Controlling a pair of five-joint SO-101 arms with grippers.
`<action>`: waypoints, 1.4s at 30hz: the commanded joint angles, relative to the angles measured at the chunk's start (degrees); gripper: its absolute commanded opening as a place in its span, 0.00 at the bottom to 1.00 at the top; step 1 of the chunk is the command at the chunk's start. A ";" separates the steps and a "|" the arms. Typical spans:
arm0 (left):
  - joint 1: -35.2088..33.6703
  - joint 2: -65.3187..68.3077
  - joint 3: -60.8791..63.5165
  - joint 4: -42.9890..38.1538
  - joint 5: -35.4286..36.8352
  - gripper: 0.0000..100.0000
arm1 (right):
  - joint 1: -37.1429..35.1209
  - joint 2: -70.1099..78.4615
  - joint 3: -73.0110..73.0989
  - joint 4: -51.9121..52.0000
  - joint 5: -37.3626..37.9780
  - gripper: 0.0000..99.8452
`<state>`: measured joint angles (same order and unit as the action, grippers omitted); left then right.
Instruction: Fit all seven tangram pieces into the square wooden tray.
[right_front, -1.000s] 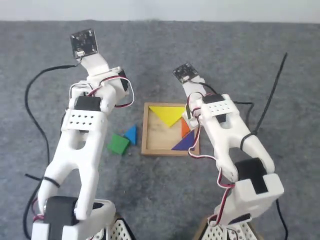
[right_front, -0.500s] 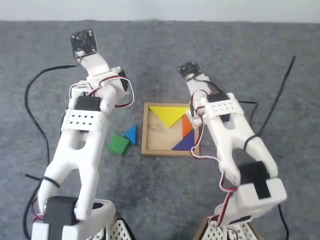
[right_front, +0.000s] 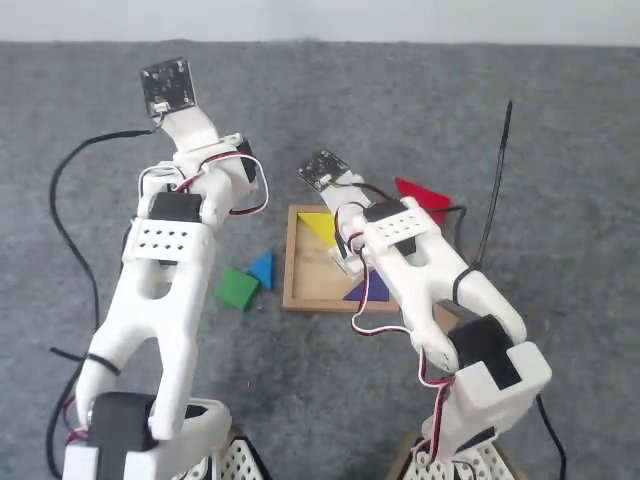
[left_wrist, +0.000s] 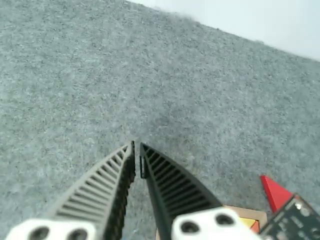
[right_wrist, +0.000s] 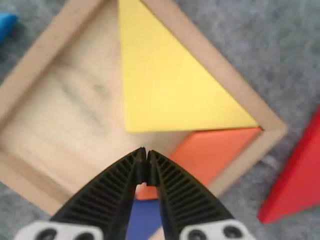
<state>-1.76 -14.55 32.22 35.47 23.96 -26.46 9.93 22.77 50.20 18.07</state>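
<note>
Clenched with nothing between its fingers, the right gripper (right_wrist: 145, 151) is held over the tray (right_wrist: 40, 50), its tips at the spot where the yellow triangle (right_wrist: 165, 85) meets the orange piece (right_wrist: 210, 150). Whether the tips touch the wood cannot be told.

The left gripper (left_wrist: 137, 146) is likewise pressed closed and empty. It is held above bare carpet (left_wrist: 75, 75), apart from the tray and beyond its far left corner.

The tray (right_front: 290, 260) is set on the carpet (right_front: 560, 120) between the two arms. Three pieces are seated in it:
- The yellow triangle (right_front: 320, 225) is laid along the far edge.
- The orange piece is placed against the right edge.
- The purple piece (right_front: 362, 290) is placed toward the near right corner.

The left part of the tray's floor is seen as bare wood.

Four pieces are left outside on the carpet, one of them tan and partly hidden under the right arm. The red triangle (right_front: 422, 193) is found just beyond the tray's far right corner. The blue triangle (right_front: 262, 268) is placed just beside the tray's left edge. The green piece (right_front: 236, 288) is set against the blue triangle on the side away from the tray.
</note>
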 joint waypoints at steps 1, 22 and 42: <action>0.09 -2.99 -0.13 -1.32 -0.26 0.02 | 1.98 -1.01 -4.48 2.33 1.14 0.01; 0.35 -3.60 1.54 1.32 -0.44 0.02 | 17.45 4.44 -16.97 13.14 18.90 0.29; -0.09 -2.99 1.80 0.35 -2.20 0.02 | 19.38 33.45 -53.63 19.82 10.99 0.30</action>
<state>-1.76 -14.73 34.51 36.70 22.64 -8.53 42.02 -24.35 68.57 29.85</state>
